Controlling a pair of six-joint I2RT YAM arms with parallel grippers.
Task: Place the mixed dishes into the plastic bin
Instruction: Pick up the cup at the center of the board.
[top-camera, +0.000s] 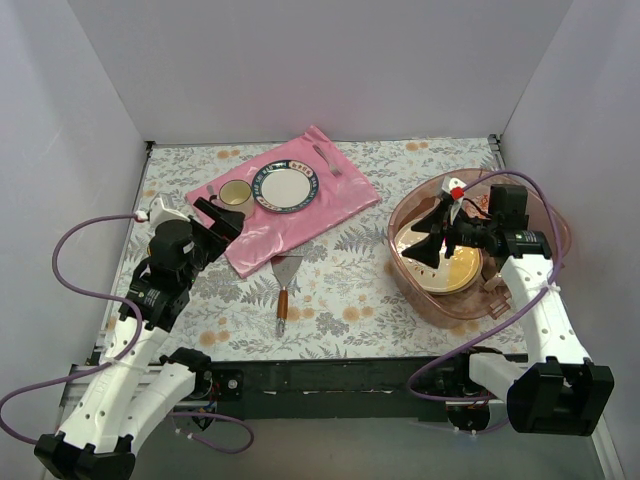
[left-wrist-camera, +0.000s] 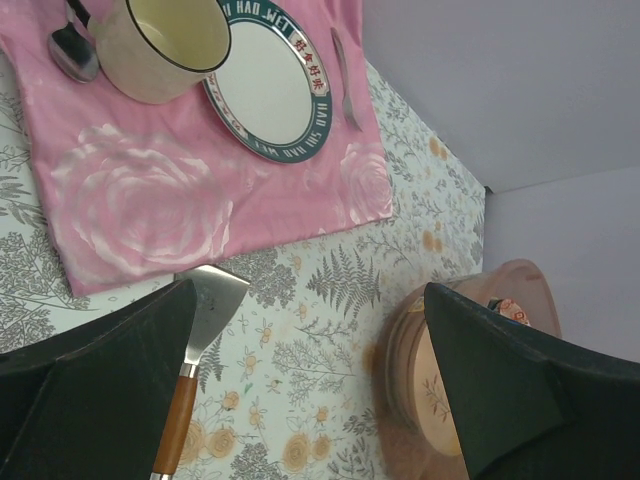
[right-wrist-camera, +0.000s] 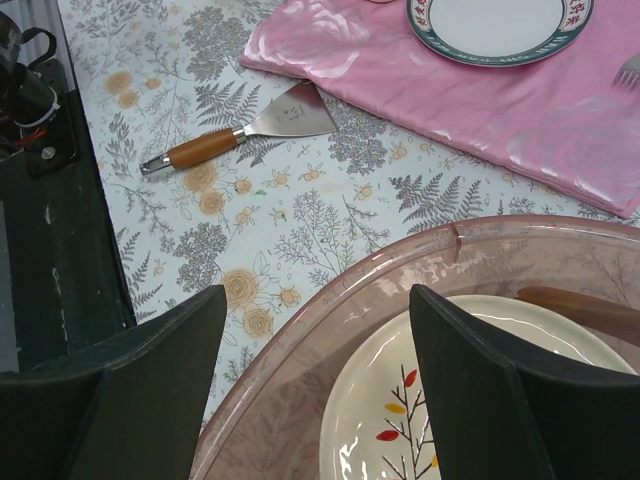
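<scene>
Right end effector (right-wrist-camera: 317, 292) hangs open and empty over the round translucent pink-brown plastic bin (top-camera: 450, 308), where the cream leaf-sprig plate (right-wrist-camera: 400, 400) lies inside. Best lift straight up, clear of the rolled rim, before swinging out. Left end effector (left-wrist-camera: 310, 290) gapes wide, empty.

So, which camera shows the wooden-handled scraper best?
The right wrist view: the whole scraper lies unobstructed there. The top view shows it whole but small; the left wrist view cuts off its handle end.

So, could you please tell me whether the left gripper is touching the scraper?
Apart: the top view shows a clear gap between the left gripper and the scraper.
</scene>
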